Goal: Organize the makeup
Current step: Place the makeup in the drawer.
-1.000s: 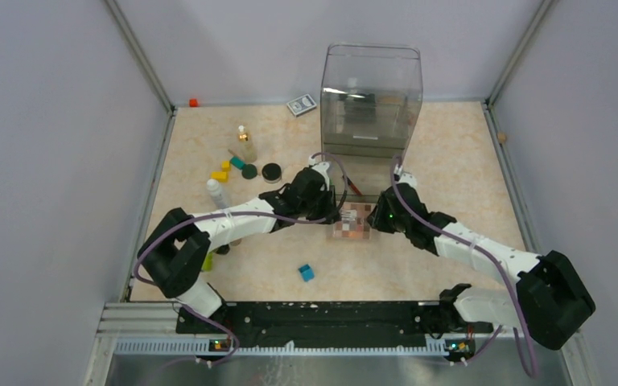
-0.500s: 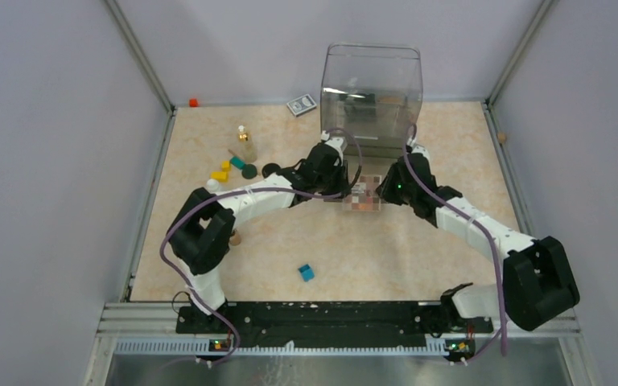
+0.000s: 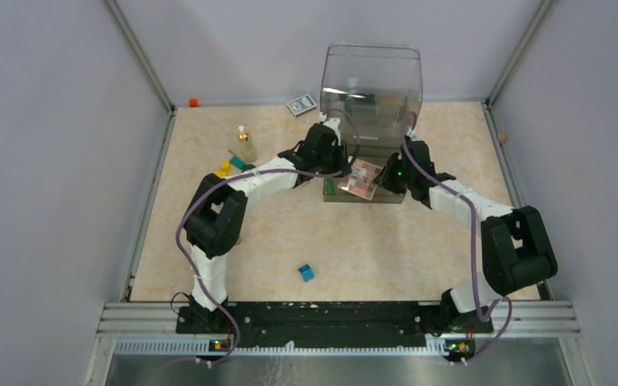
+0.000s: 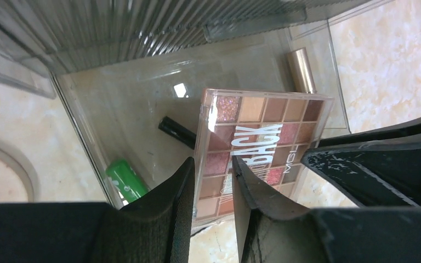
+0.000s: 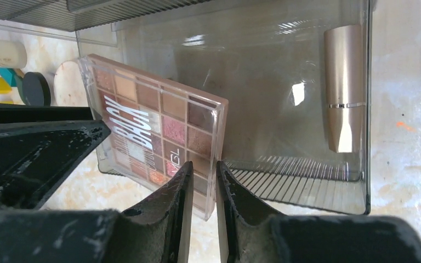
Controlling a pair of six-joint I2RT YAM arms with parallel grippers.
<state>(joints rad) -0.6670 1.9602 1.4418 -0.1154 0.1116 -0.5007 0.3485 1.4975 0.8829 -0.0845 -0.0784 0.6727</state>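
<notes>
Palette (image 3: 361,178) carried over tray (image 3: 386,198), pinched between fingers of left gripper (image 4: 212,171) and right gripper (image 5: 204,174); lipstick (image 5: 344,87) beyond them already stowed; bottle (image 3: 244,142) not yet.

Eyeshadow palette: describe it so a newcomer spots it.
Find the tall clear plastic organizer at the far edge of the beige table. Over its low front tray tilts a flat rectangular palette, pinched by the left gripper and right gripper. Only it shows a grid of pinkish squares with white lettering.

The palette (image 4: 257,148) at the black left claw (image 4: 212,164) is checkered in pink, tan and brown squares, with white lettering. Beyond the claw, the green tube (image 4: 125,179), black stick (image 4: 176,131) and gold tube (image 4: 302,70) are plain.
</notes>
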